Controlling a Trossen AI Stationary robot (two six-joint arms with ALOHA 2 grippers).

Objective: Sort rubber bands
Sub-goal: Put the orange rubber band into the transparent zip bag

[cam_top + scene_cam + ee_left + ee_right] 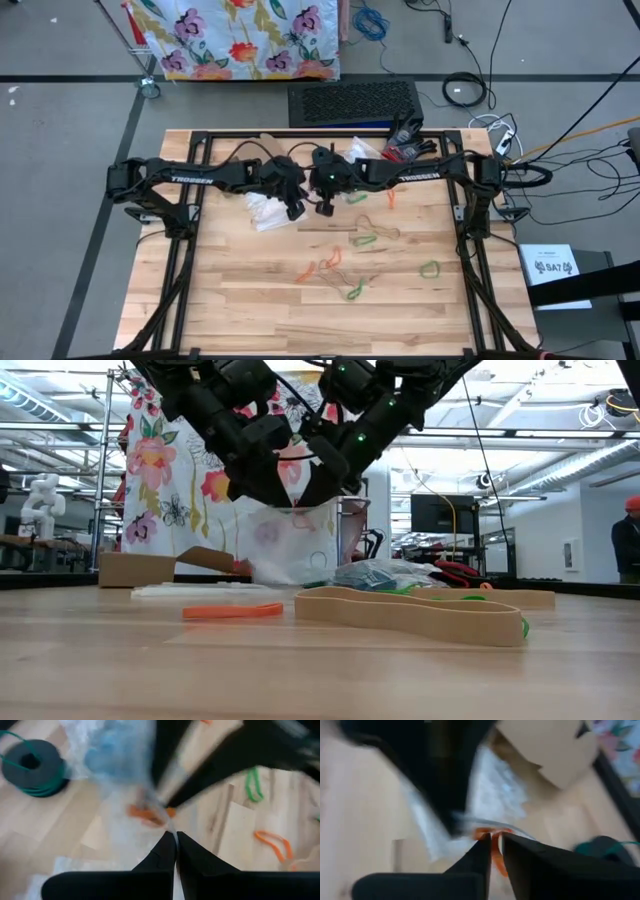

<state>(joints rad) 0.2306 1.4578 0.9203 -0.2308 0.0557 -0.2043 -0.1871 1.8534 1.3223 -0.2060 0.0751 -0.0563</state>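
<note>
Rubber bands (352, 262) lie scattered flat on the wood, mid-table: orange loops at (331, 257) and (306, 271), green ones at (363, 241), (430, 268) and (354, 291), a tan loop (388, 232) and thin dark ones tangled among them; another orange band (392, 198) sits apart, farther back. Low view shows a wide tan band (410, 614) lying on edge in a long wavy loop, with a flat orange band (233, 611) beside it. One orange band (493, 845) shows between the right arm's fingertips, blurred
</note>
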